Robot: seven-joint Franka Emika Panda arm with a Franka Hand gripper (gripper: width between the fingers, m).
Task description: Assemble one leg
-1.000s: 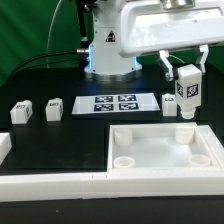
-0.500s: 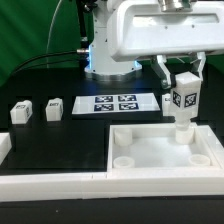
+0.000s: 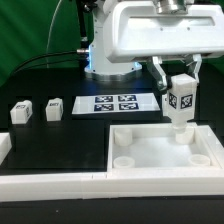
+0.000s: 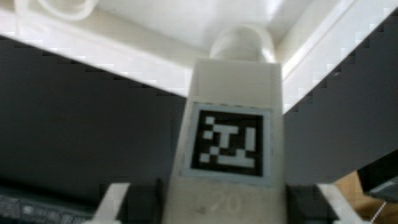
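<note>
Gripper [image 3: 180, 80] sits at the upper right of the exterior view, fingers clamped on the sides of the leg [image 3: 181, 101], which hangs upright, tag toward the camera, lower end at the back right corner socket of the tray [image 3: 115, 150]; contact with the socket not discernible.

Marker board [image 3: 113, 102] with 4 tags flat on black table [image 3: 60, 140], large white tray [image 3: 113, 150] with round corner sockets

The white leg [image 3: 181, 100] (tag-faced) hangs upright over the tray [image 3: 112, 150].
</note>
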